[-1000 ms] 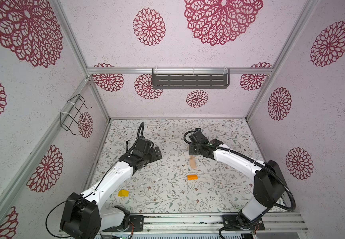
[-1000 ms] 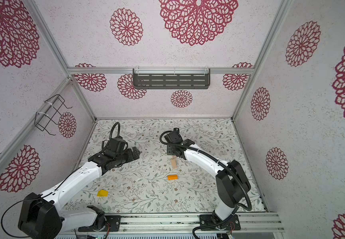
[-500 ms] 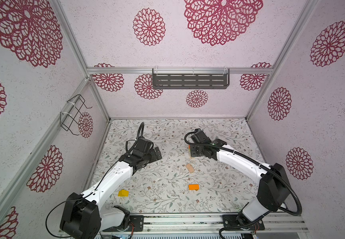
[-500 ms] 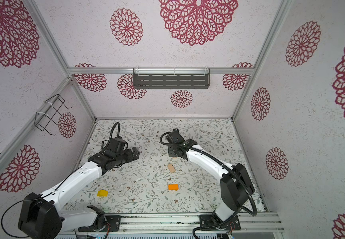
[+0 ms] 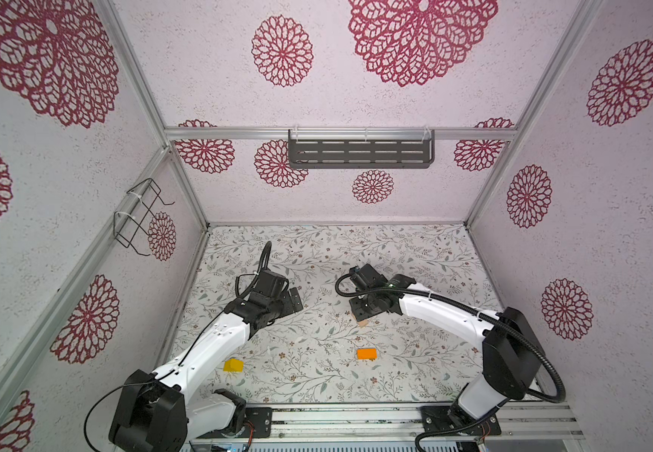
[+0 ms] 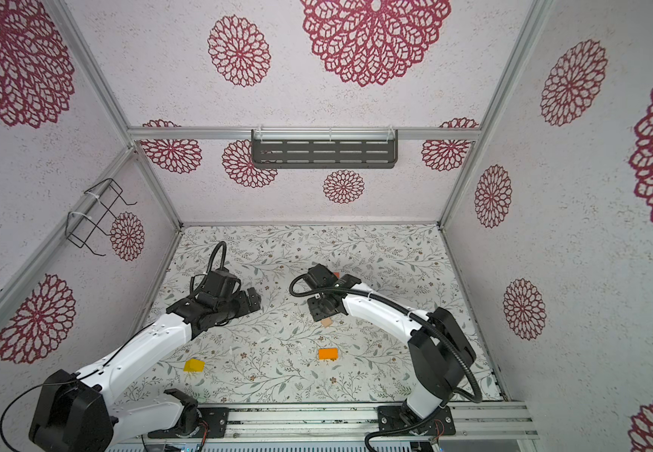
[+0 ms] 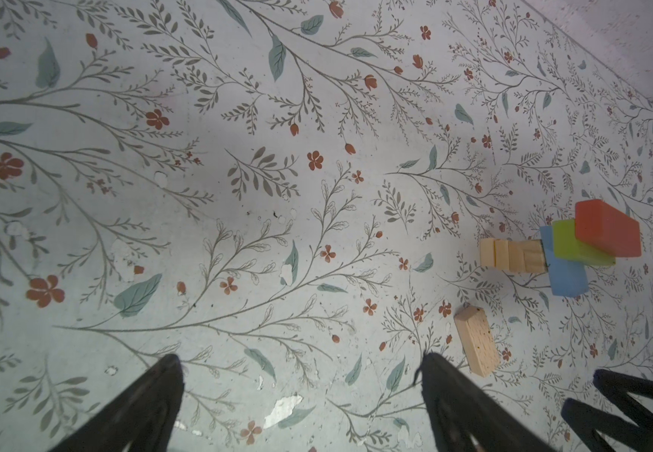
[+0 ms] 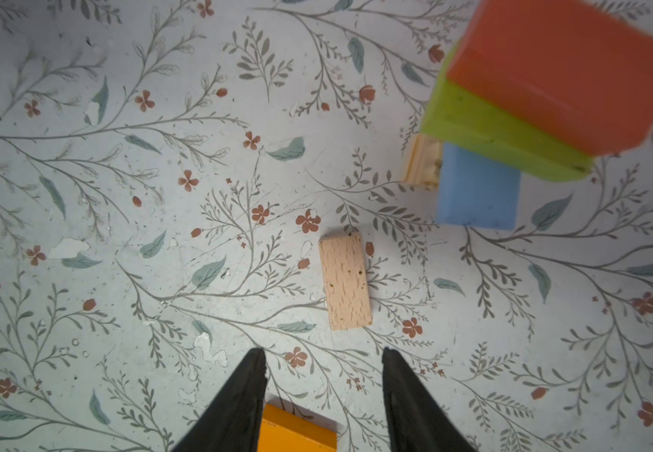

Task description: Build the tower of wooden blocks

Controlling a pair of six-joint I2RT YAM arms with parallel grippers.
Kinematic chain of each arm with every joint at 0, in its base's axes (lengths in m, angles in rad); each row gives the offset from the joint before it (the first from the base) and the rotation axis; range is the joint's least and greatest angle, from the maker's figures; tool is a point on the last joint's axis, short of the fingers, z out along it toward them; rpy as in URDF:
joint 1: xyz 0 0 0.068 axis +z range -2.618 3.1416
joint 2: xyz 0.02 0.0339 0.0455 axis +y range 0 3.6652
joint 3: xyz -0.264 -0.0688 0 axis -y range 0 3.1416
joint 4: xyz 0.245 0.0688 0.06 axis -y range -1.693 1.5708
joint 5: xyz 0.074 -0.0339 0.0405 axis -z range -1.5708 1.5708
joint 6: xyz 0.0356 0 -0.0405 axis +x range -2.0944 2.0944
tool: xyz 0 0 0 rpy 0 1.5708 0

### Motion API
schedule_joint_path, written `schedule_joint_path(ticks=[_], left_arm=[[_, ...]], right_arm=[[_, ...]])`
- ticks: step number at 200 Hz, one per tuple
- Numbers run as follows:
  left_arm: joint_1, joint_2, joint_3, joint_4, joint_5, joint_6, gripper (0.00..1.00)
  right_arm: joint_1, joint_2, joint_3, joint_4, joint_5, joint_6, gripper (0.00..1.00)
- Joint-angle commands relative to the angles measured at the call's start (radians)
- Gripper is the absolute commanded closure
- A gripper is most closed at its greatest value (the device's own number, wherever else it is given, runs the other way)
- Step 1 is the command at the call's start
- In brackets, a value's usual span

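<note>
In a top view: one orange block (image 5: 366, 353), one yellow block (image 5: 233, 365). Left wrist view: left gripper (image 7: 297, 391) wide, empty; one wood block tower (image 7: 575, 250) stands near one plain bar (image 7: 476, 340). Right wrist view: right gripper (image 8: 322, 391) narrowly parted, empty.

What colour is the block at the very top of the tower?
The top block is red-orange, clearest in the right wrist view.
</note>
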Motion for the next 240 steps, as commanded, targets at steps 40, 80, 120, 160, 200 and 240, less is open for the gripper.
schedule_joint_path(ticks=[40,80,120,160,200,240], left_arm=[[-0.008,-0.021,-0.045,0.055,-0.020,-0.022,0.03],[-0.008,-0.009,-0.041,0.076,-0.002,-0.025,0.03],[-0.007,0.014,-0.026,0.079,0.002,-0.024,0.03],[-0.007,0.028,-0.016,0.079,0.019,-0.030,0.03],[-0.008,0.022,-0.014,0.070,0.015,-0.030,0.03],[-0.008,0.015,-0.014,0.061,0.016,-0.036,0.03]], right_arm=[[-0.006,0.083,-0.019,0.043,-0.013,-0.088,0.49],[-0.007,0.120,-0.038,0.063,0.008,-0.108,0.46],[-0.014,0.133,-0.063,0.087,0.003,-0.108,0.45],[-0.033,0.145,-0.086,0.120,-0.030,-0.111,0.45],[-0.036,0.158,-0.091,0.135,-0.038,-0.115,0.45],[-0.034,0.168,-0.084,0.136,-0.033,-0.110,0.53]])
